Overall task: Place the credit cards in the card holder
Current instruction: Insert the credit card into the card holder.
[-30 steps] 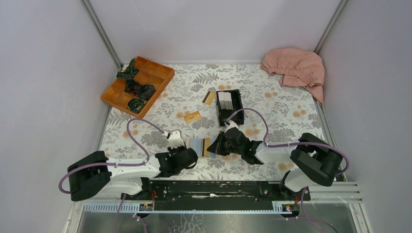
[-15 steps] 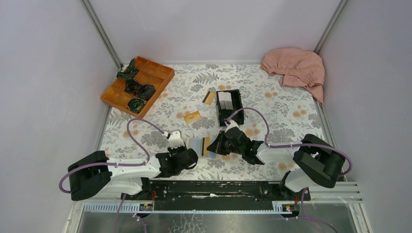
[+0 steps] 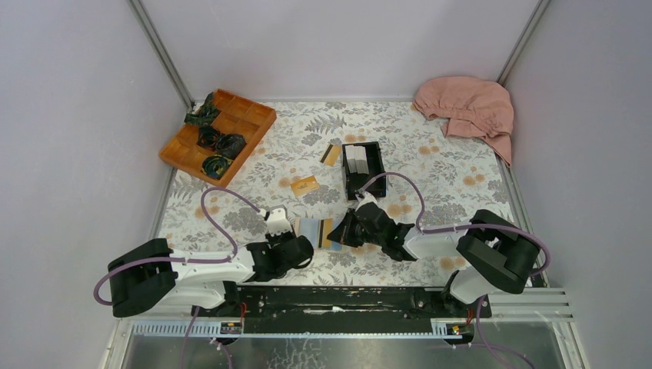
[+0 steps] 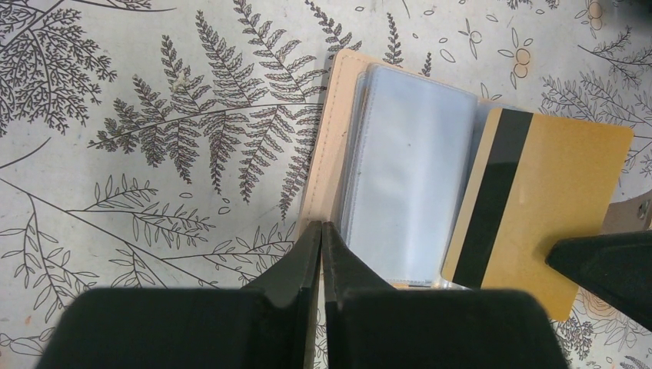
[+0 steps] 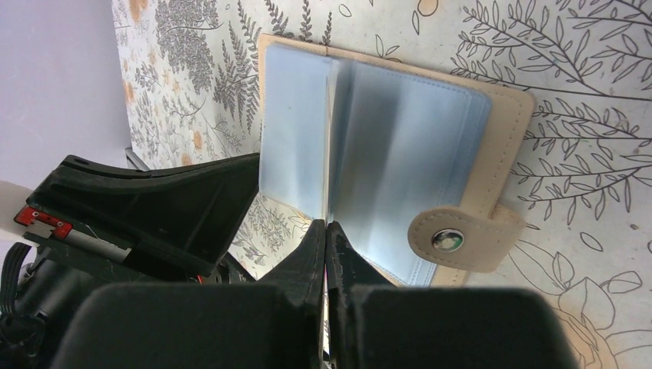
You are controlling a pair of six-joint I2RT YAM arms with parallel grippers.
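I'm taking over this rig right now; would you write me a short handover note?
Left gripper: shut on the near edge of the card holder, which lies open on the table.
Right gripper: shut on the banded credit card, whose band edge is at the holder's clear sleeves.
Second card lies loose on the table; third card sits beside the black box.
Done: holder opened, first card brought to it. No card is visibly seated.
Left: slide this card in, then fetch the other two.
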